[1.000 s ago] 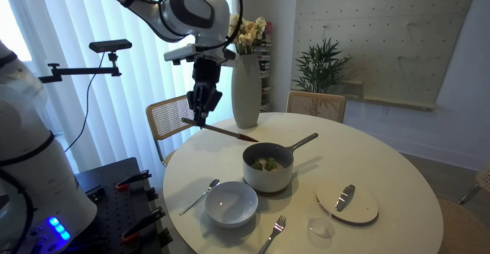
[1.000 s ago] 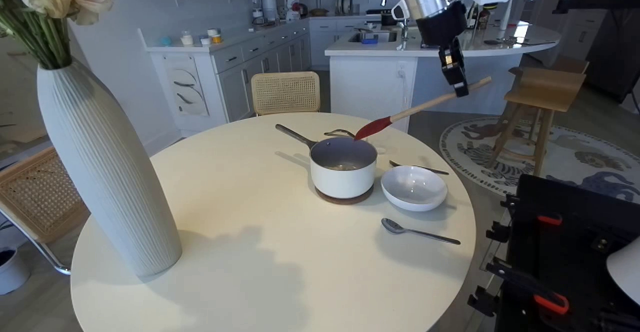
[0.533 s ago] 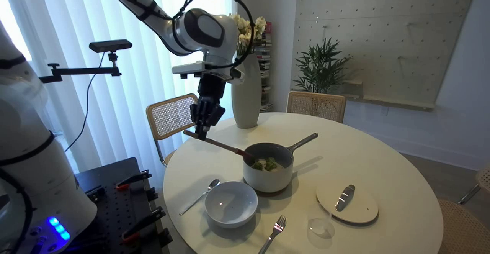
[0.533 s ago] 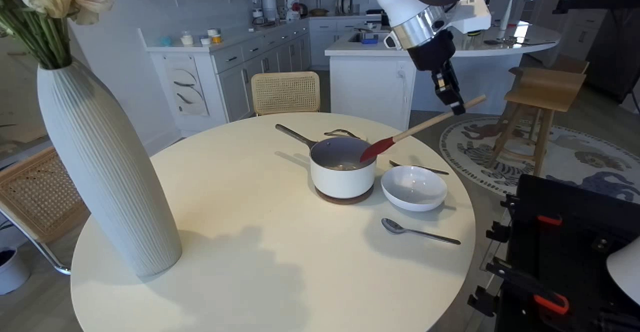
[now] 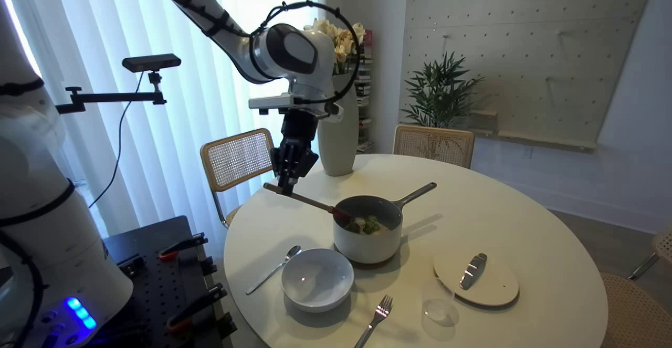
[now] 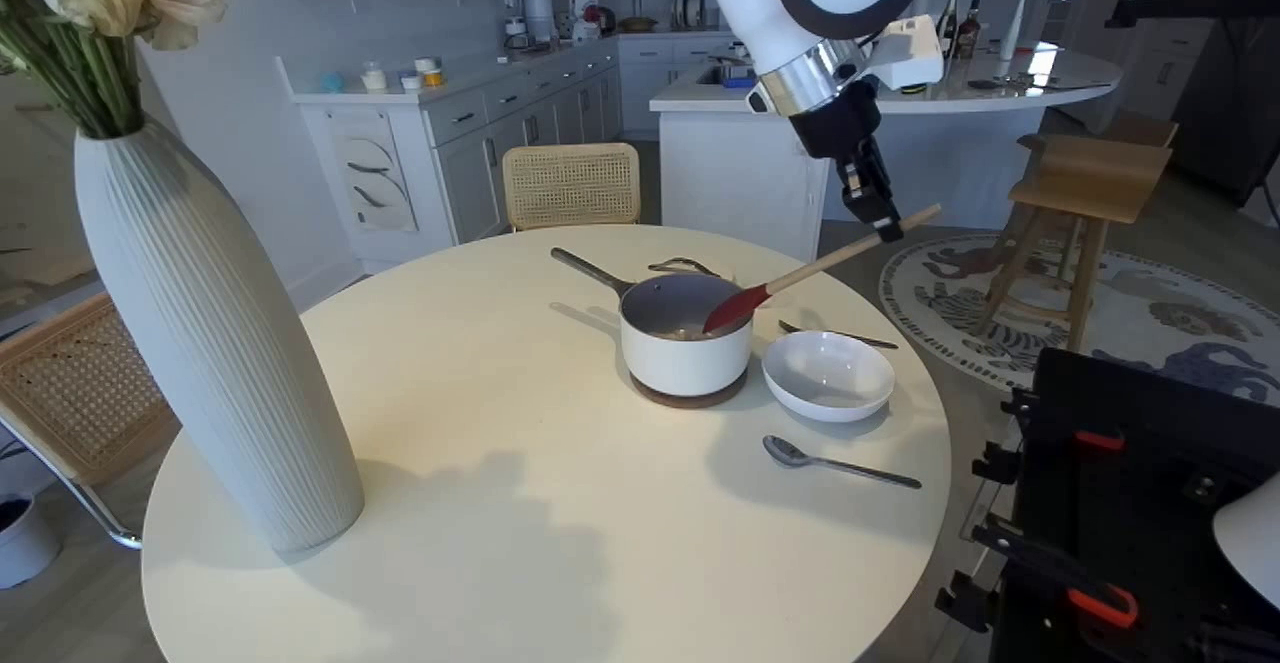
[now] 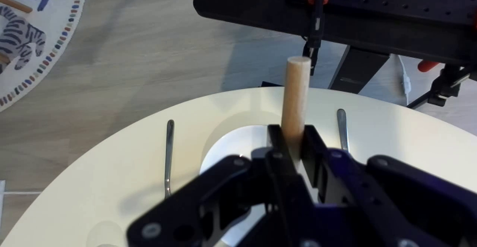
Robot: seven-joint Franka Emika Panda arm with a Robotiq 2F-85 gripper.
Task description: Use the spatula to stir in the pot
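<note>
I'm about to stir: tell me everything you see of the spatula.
The spatula has a slim, round handle of what looks like pale wood and a red head, perhaps silicone. The claw is closed on the handle near its blunt top end, which sticks out beyond. The spatula slants down, head reaching into the pot. I can't tell whether the head touches pot or food.

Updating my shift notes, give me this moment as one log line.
fingers: holding spatula by wooden handle | red head: angled down into pot | pot: on brown mat, food inside | food contact: unclear
</note>
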